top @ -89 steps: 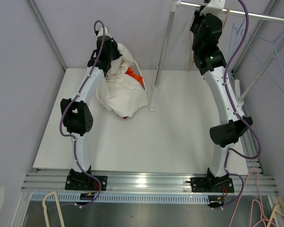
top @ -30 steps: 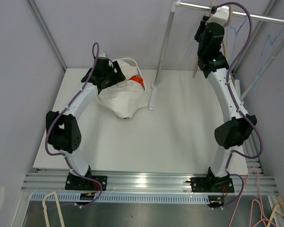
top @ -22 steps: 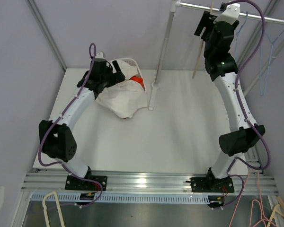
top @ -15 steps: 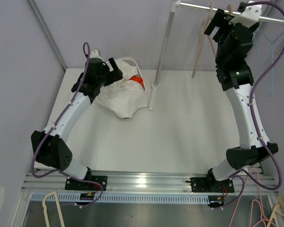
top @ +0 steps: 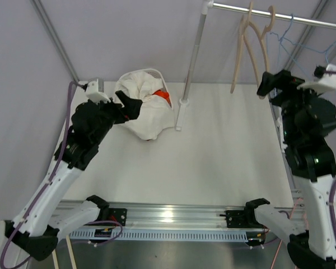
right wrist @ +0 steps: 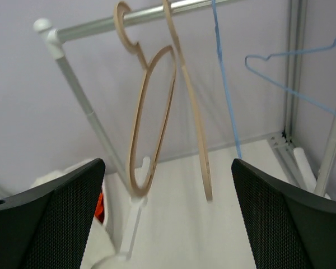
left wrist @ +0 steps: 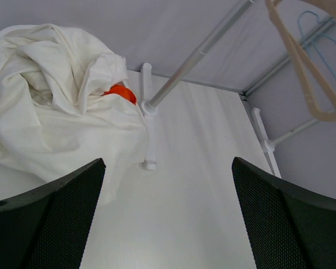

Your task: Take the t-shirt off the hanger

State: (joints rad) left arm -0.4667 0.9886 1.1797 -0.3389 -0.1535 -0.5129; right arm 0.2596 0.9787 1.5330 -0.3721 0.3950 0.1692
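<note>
The white t-shirt (top: 141, 110) lies in a crumpled heap at the back left of the table, draped over a basket; it also fills the left wrist view's upper left (left wrist: 56, 112). Bare wooden hangers (top: 252, 47) hang on the rail (top: 302, 20), close in front of the right wrist camera (right wrist: 151, 117). My left gripper (top: 129, 107) hovers high above the table, well back from the heap, open and empty (left wrist: 168, 218). Below and right of the hangers, my right gripper (top: 270, 84) is open and holds nothing (right wrist: 168, 218).
An orange cloth (left wrist: 119, 92) peeks from under the t-shirt. The rack's upright pole (top: 194, 50) stands on a white foot (top: 181, 115) mid-table. Blue wire hangers (right wrist: 291, 84) hang at the rail's right end. Grey walls close in on both sides.
Both arms have drawn back toward the near edge, the left from the t-shirt heap, the right from the rail. Both grippers have opened; the hanger stays on the rail.
</note>
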